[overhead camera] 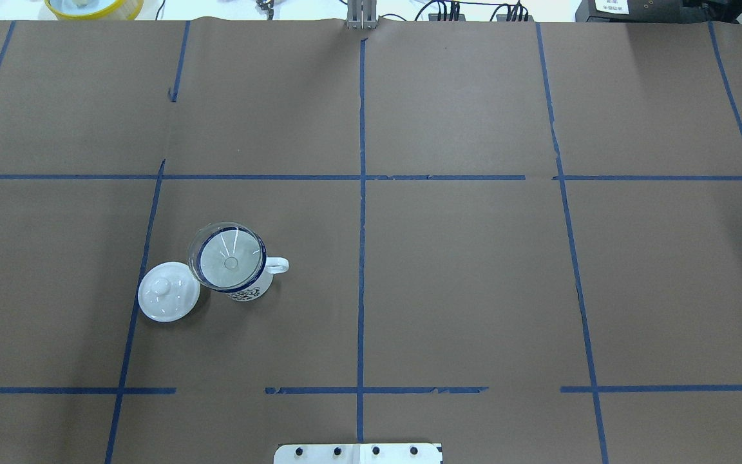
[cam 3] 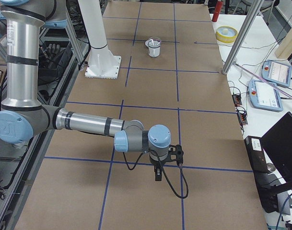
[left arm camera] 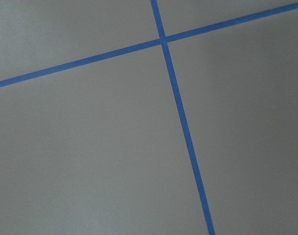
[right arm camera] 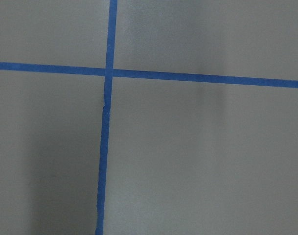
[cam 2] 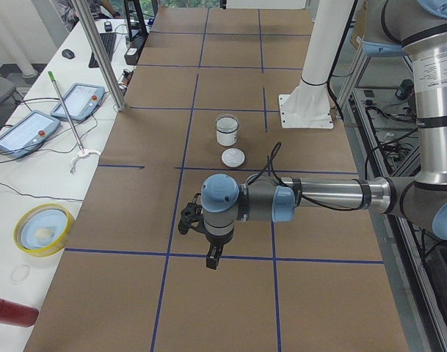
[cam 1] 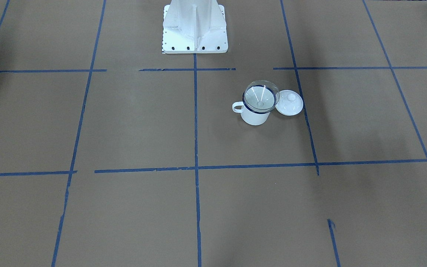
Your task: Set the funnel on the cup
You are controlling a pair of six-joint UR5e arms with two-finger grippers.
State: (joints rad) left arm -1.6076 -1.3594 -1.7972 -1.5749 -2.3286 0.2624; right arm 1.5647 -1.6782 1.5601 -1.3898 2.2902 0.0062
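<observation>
Looking down on the brown paper-covered worktop (overhead camera: 474, 290), you can see the small clear plastic funnel (overhead camera: 229, 256) sitting in the mouth of the white enamel mug with the dark blue rim (overhead camera: 250, 291). Its wide rim stands above the mug's rim and its spout points down inside. The pair stands in the robot's left half of the worktop, about midway between the robot-side edge and the operators' edge, with the mug's loop handle turned toward the centre line. A round white knobbed lid (overhead camera: 168, 299) lies flat just beside the mug, on the side nearer the left end. Neither arm is anywhere close. The left gripper (cam 2: 211, 262) hangs over the paper toward the left end of the worktop and the right gripper (cam 3: 157, 176) hangs toward the right end, both well apart from the mug. Nothing hangs from either tool, but they show only in the side views, so you cannot tell whether their jaws are parted or closed. Both wrist cameras see only bare paper and crossed blue tape lines (left arm camera: 175, 98). My read is that the placing step is done and the task is complete. The next move calls for little: check the funnel sits level and keep both arms clear.
</observation>
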